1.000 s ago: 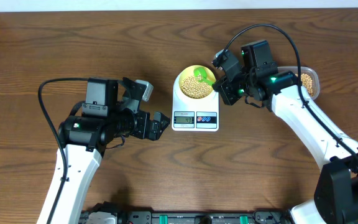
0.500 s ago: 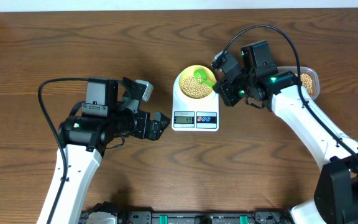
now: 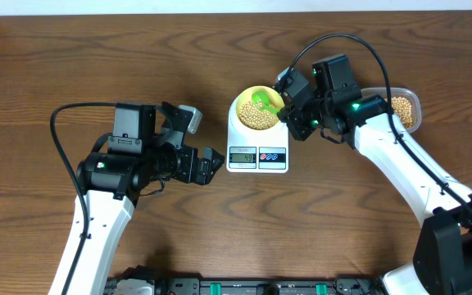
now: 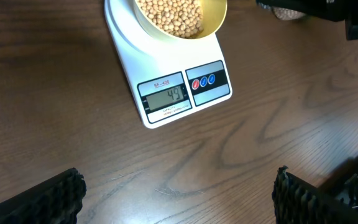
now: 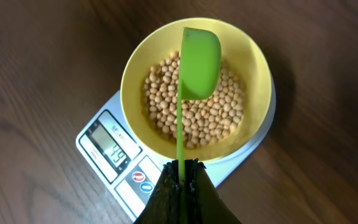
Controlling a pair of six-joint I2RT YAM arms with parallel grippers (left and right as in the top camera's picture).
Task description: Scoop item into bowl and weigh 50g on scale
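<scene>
Starting at your left, the left gripper [image 3: 211, 164] hangs over the wooden table [image 3: 56, 57], just left of the scale [image 3: 257, 147]. Its fingers [image 4: 42, 199] are spread wide apart with nothing between them. From the left wrist camera you look across bare wood to the scale's front, where the grey display [image 4: 166, 98] reads what looks like 49, with a red and two blue buttons beside it.

The white scale stands near the middle of the table, and the pale yellow bowl [image 3: 240, 105] sits on its platform. The bowl is upright and holds a good layer of tan beans [image 3: 256, 119].

Just right of the bowl is your right gripper [image 3: 289, 111]. Its jaws are clamped tight on the thin handle of a green scoop [image 3: 263, 100]. In the right wrist view the handle runs straight up from the jaws, and the scoop's cup is over the beans on the far side of the bowl. You cannot tell whether the cup touches the beans or carries any.

At the far right, partly behind the right arm, a clear plastic tub [image 3: 419, 111] rests on the table with more beans in it, well apart from the scale.
</scene>
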